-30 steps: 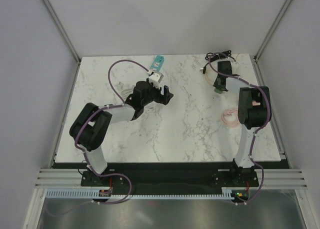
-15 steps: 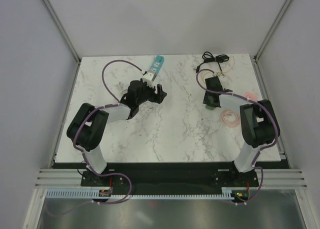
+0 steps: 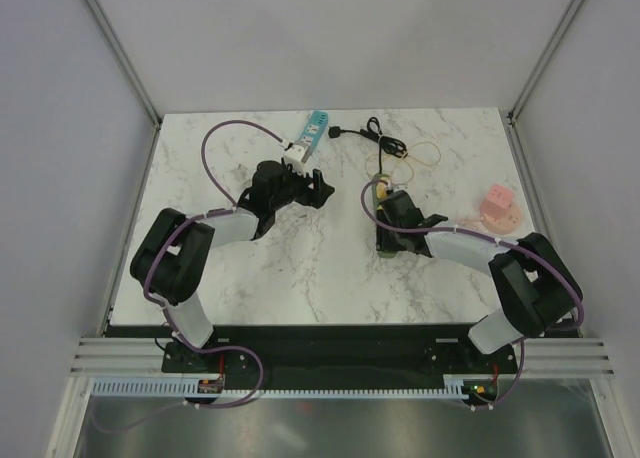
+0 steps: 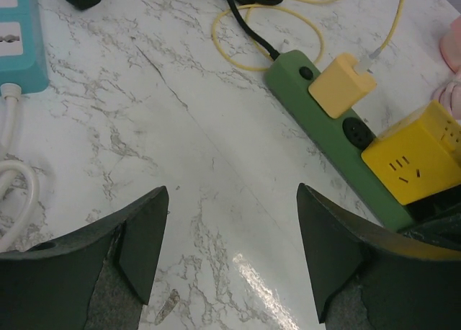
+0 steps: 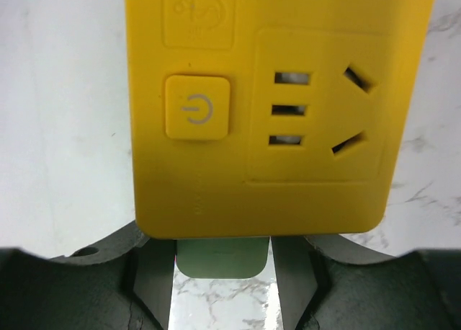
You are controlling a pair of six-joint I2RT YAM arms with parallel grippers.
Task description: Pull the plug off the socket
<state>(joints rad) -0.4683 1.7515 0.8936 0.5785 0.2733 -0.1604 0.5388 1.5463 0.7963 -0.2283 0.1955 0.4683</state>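
A green power strip lies on the marble table, carrying a small yellow plug with a yellow lead and a big yellow cube adapter. My right gripper is shut on the strip's near end, one finger on each side, right under the cube. From above, that gripper sits mid-table with the plug just beyond it. My left gripper hangs open over bare marble left of the strip, holding nothing; the top view puts it beside the teal strip.
A teal power strip with a white cord lies at the back, left of centre. A black cable and a yellow cable loop trail behind the green strip. A pink object stands at the right.
My right arm has swung left and dragged the green strip from the back right corner to mid-table, cables trailing and the pink object uncovered. The left gripper shifted slightly left, its jaws a little narrower.
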